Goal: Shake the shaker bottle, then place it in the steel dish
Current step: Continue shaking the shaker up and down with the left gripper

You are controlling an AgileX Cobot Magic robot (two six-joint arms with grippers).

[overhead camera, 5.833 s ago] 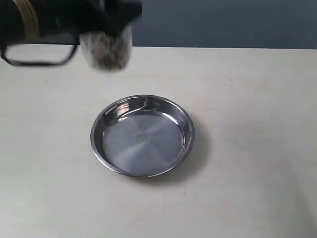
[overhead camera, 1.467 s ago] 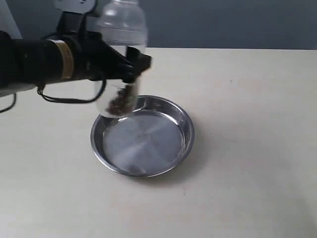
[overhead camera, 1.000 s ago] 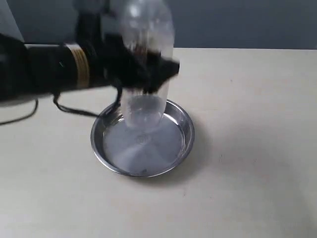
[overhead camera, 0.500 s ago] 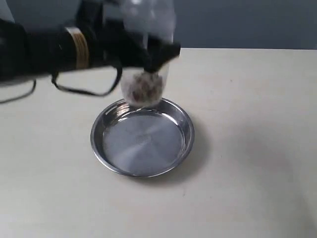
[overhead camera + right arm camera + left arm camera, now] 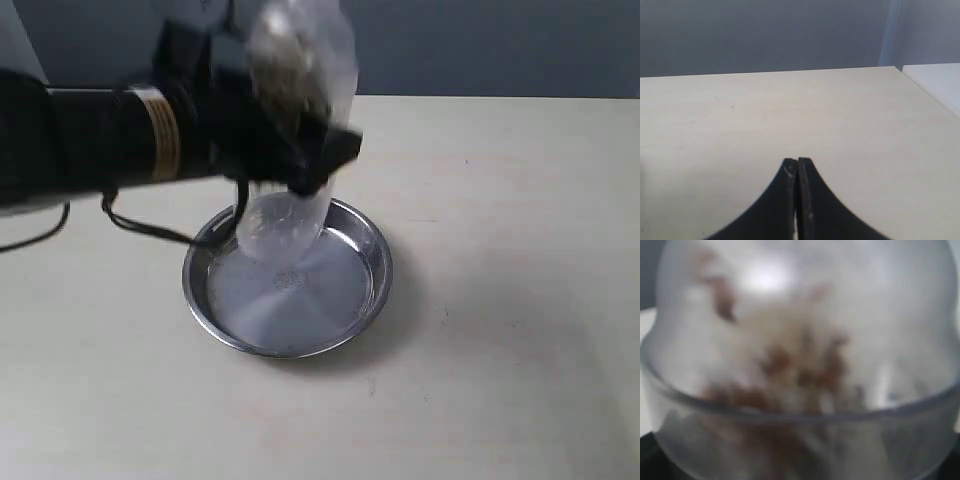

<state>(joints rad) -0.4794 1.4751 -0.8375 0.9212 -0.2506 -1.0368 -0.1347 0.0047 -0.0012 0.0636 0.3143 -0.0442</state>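
Beige table [image 5: 500, 300]; blurred shaker bottle [image 5: 298, 75] clamped in left tool [image 5: 305, 160], partly masking steel dish [image 5: 375, 290]

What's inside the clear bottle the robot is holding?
Small brown bits show through the shaker bottle, scattered and blurry. The left gripper wraps the bottle's middle and covers that part, so how many bits there are cannot be told.

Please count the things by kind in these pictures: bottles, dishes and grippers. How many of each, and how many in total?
shaker bottle: 1
steel dish: 1
grippers: 2, the left gripper and the right gripper
total: 4
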